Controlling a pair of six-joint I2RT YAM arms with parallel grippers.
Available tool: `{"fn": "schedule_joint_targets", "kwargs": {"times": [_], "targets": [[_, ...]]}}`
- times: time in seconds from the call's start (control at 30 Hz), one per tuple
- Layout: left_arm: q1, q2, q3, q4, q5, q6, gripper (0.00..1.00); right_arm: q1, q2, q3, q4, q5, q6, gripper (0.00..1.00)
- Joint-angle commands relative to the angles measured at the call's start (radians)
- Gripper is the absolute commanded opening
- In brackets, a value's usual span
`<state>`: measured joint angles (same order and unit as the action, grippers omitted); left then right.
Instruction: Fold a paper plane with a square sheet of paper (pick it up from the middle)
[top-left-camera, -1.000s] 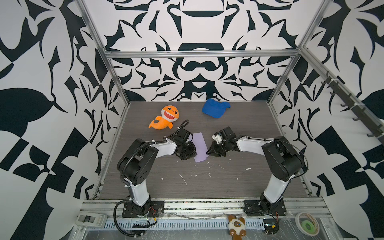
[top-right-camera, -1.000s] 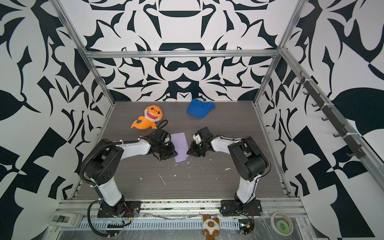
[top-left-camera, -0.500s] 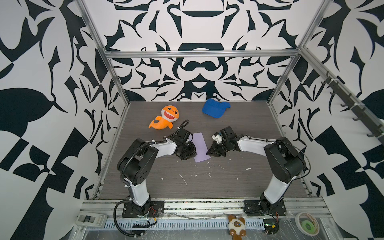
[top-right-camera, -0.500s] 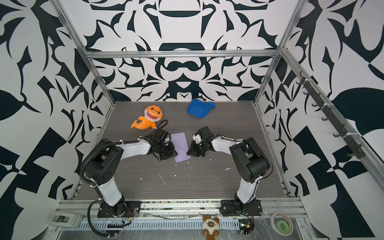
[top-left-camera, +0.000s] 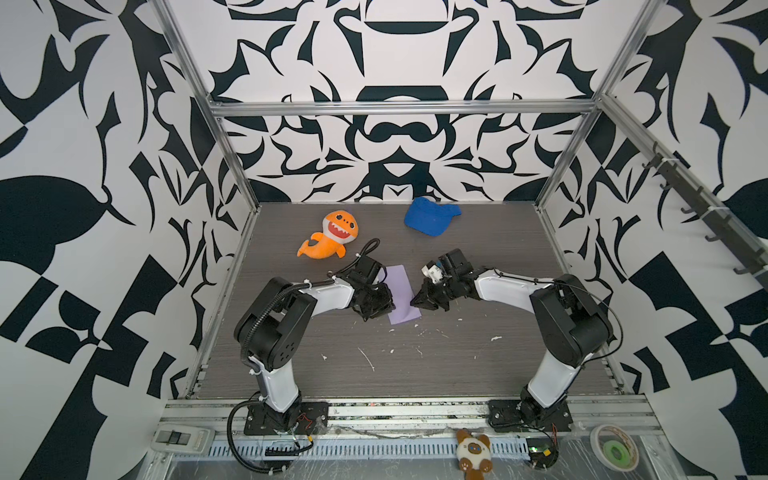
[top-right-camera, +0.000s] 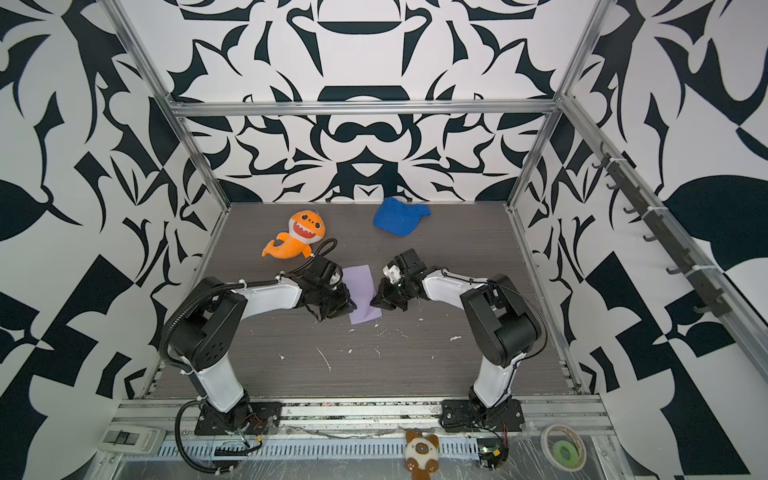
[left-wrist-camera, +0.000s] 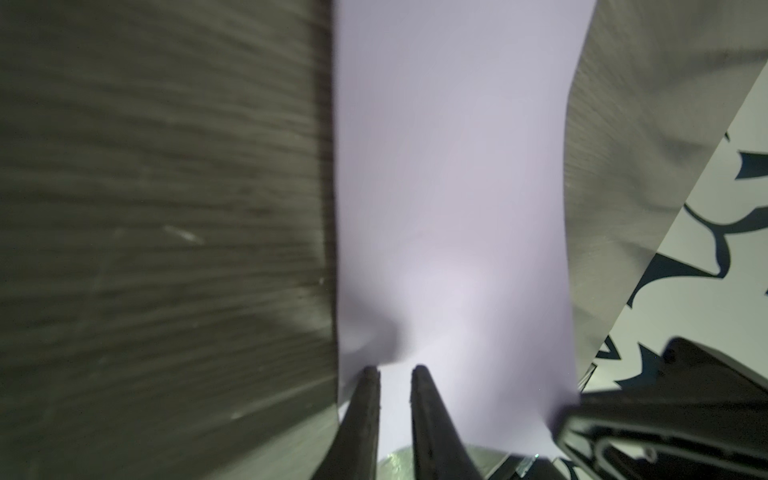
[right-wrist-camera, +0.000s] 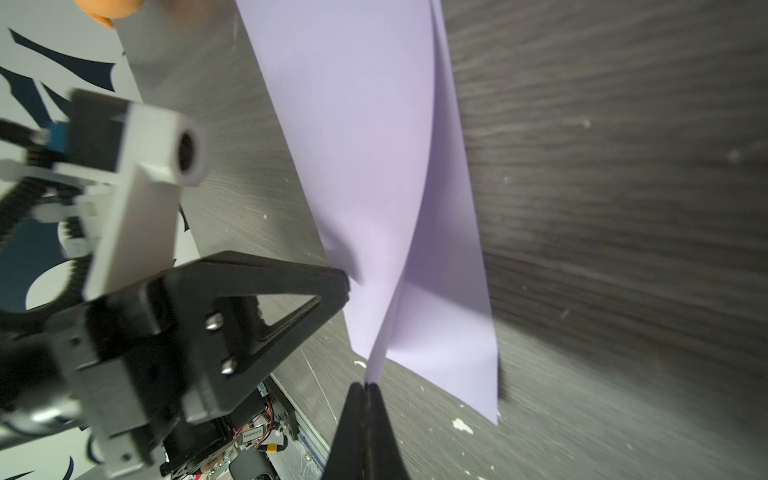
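Right end effector (right-wrist-camera: 368, 388) clamps the paper (right-wrist-camera: 353, 124) by its raised edge; left end effector (left-wrist-camera: 395, 372), barely parted, meets the opposite edge. Open worktop (top-left-camera: 415, 374) lower-centre.

left gripper (left-wrist-camera: 395, 372) tips: under its own wrist body in both top views.
square sheet of paper (top-left-camera: 402, 291), 9 o'clock edge: lower part covered by the left gripper in both top views.
sheet, far end: runs out of frame in both wrist views.
table (left-wrist-camera: 166, 166): grain smeared by blur, both wrist views.
orange plush shark (right-wrist-camera: 108, 6): a cropped sliver, right wrist view.
white scraps (top-left-camera: 368, 358), 6 o'clock of sheet: too small to identify.
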<state>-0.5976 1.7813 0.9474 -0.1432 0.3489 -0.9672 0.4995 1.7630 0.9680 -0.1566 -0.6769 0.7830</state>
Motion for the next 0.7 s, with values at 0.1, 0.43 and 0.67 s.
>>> {"fn": "schedule_joint_targets", "kwargs": {"times": [0.1, 0.43, 0.67], "targets": [[0.051, -0.035, 0.046, 0.021, 0.014, 0.034, 0.25, 0.005, -0.020, 0.020, -0.067, 0.022, -0.028, 0.00], [0.055, 0.077, 0.140, -0.081, -0.022, 0.122, 0.19, 0.000, -0.061, 0.005, -0.187, 0.042, -0.094, 0.00], [0.055, 0.070, 0.101, -0.127, -0.082, 0.135, 0.17, 0.002, -0.048, 0.030, -0.166, 0.045, -0.075, 0.00]]}}
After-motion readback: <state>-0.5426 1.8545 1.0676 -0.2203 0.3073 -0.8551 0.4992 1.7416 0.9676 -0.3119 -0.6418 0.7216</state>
